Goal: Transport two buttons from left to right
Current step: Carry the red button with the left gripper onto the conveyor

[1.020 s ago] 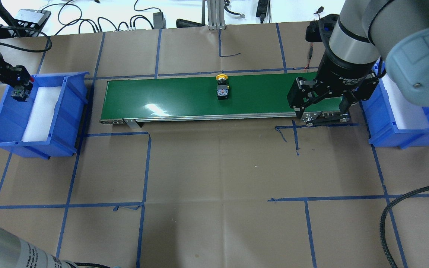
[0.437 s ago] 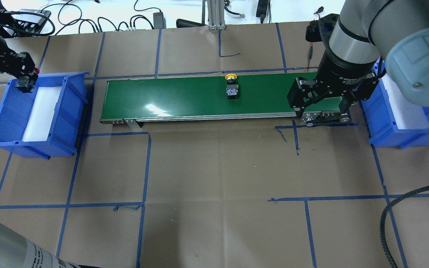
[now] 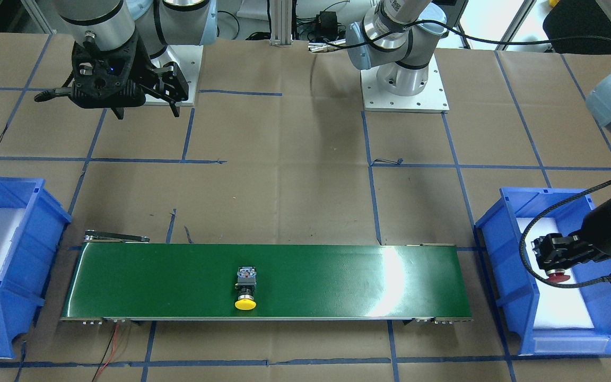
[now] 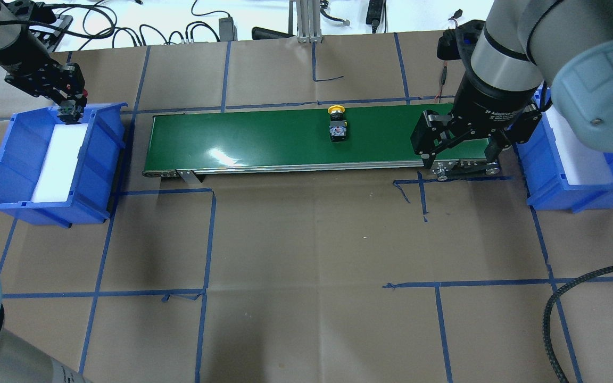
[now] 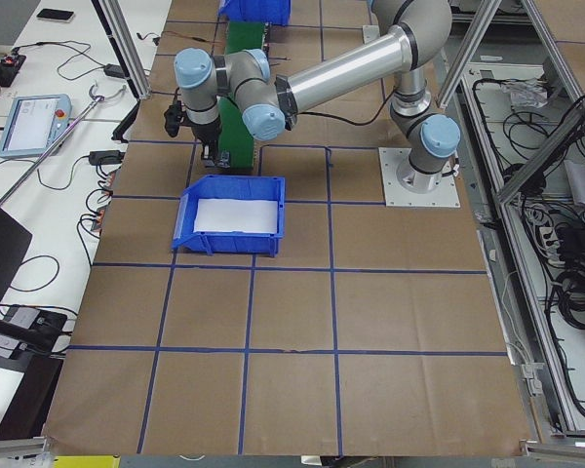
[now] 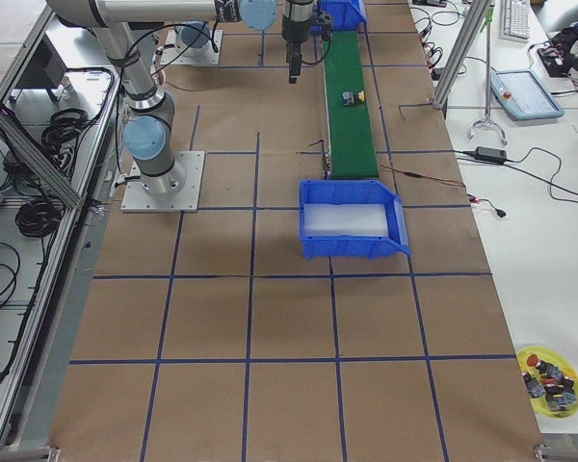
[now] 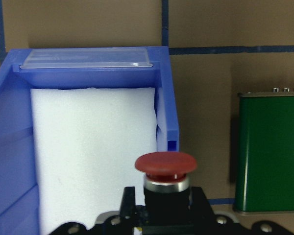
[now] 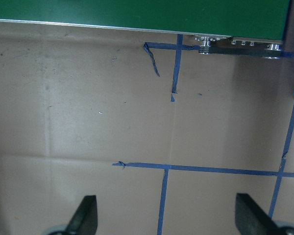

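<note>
Hanging over the 1 o'clock corner of the left bin (image 4: 99, 159) in the overhead view, the red button (image 7: 165, 164) is clamped by its black body between the fingers of the left gripper (image 4: 71, 105). In the left wrist view its long axis runs toward 12 o'clock, cap leading, with the bin's white foam (image 7: 88, 147) beneath and out to 9 o'clock. The near end of the green belt (image 7: 269, 152) is seen at 3 o'clock from the cap, apart from it and beyond the bin's wall. The coming move is judged to turn on this: the button must be carried toward 3 o'clock, clear of that wall, before it can be set down on the belt.

The yellow button (image 4: 337, 126) lies on the belt, past its middle toward the right end and close to the 12 o'clock edge in the overhead view. Its long axis is set across the belt, cap at 12 o'clock, rear block at 6 o'clock. The right gripper (image 4: 463, 159) is held high near the belt's right end, its fingers (image 8: 88, 218) spread wide with only brown paper (image 8: 88, 122) between them. From it the yellow button lies at 9 o'clock, well apart, and this arm is by far the nearer. The right bin (image 4: 551, 197) stands at its 3 o'clock. Neither button has reached that bin.
</note>
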{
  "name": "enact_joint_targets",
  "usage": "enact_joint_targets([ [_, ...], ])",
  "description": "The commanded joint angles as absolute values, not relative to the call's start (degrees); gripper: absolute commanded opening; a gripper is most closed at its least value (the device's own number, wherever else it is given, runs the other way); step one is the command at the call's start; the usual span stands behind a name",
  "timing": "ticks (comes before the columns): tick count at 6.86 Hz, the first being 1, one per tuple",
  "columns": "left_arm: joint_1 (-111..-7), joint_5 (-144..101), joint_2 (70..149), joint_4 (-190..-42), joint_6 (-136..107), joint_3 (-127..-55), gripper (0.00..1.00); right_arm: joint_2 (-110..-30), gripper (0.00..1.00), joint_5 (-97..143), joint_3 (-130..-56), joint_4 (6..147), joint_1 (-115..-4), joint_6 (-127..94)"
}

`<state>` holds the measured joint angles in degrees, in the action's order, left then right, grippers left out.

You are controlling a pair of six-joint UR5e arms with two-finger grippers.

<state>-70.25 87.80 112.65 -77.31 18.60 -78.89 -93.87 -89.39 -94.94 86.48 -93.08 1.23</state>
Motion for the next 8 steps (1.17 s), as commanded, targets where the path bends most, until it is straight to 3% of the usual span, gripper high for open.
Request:
enact_joint_targets([
  [1, -77.7, 87.9, 111.9, -77.3, 6.5, -79.5, 0.02, -93.9, 1.0, -89.4, -95.1, 86.4, -93.1, 1.2],
  [5, -86.4, 87.5, 116.2, -76.1, -6.0, -79.8, 0.02, -93.9, 1.0, -89.4, -95.3, 86.4, -93.1, 1.2],
  [8, -87.0, 87.6, 117.5, -59.1, -5.0, -89.5, 0.02, -93.0, 1.0, -89.2, -94.8, 87.5, -93.2, 1.1],
])
